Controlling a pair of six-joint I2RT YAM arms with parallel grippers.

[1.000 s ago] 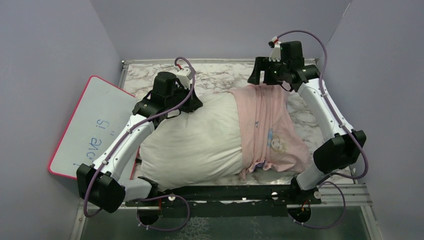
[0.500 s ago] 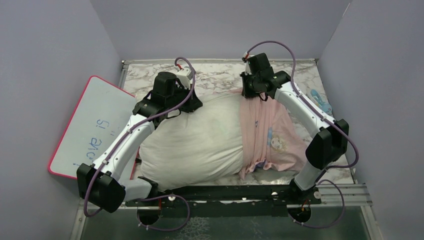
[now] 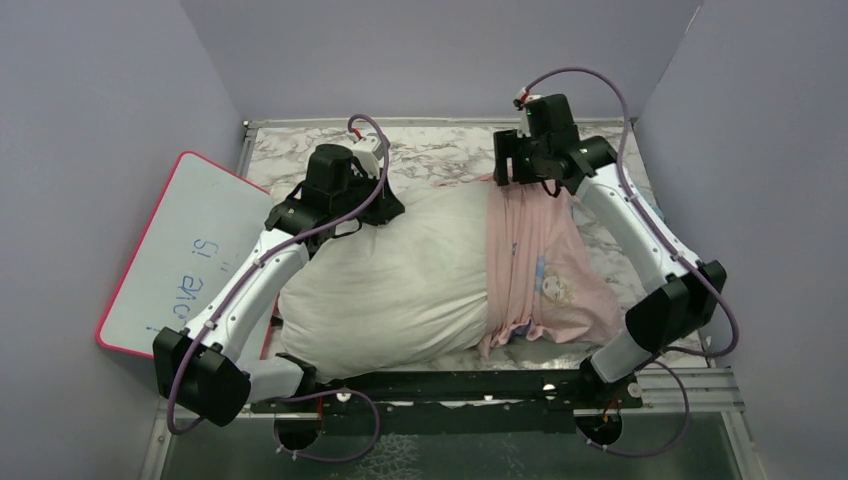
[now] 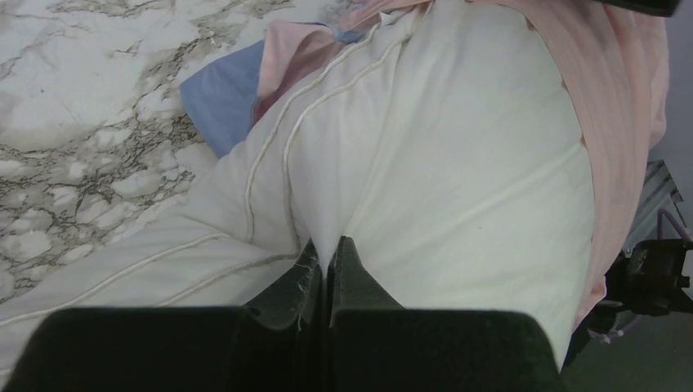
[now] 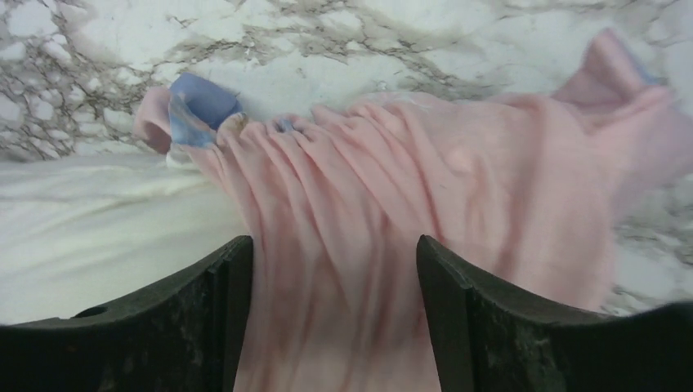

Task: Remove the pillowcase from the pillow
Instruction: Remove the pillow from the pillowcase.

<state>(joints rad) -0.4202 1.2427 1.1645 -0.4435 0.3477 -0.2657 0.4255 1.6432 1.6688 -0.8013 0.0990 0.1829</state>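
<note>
On the marble bench (image 3: 440, 148), the pink pillowcase (image 3: 540, 260) sits bunched over one end of the white pillow (image 3: 400, 280). The right gripper (image 5: 333, 278) stands open astride its gathers; the left gripper (image 4: 327, 257) is closed, pinching the pillow.

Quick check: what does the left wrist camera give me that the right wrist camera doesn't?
Left wrist only: the left jaws shut on a pinch of the white pillow. Right wrist only: the right jaws open, straddling the bunched pink pillowcase. Both: the white pillow, the pink pillowcase with a blue fold showing, and the marble table.
</note>
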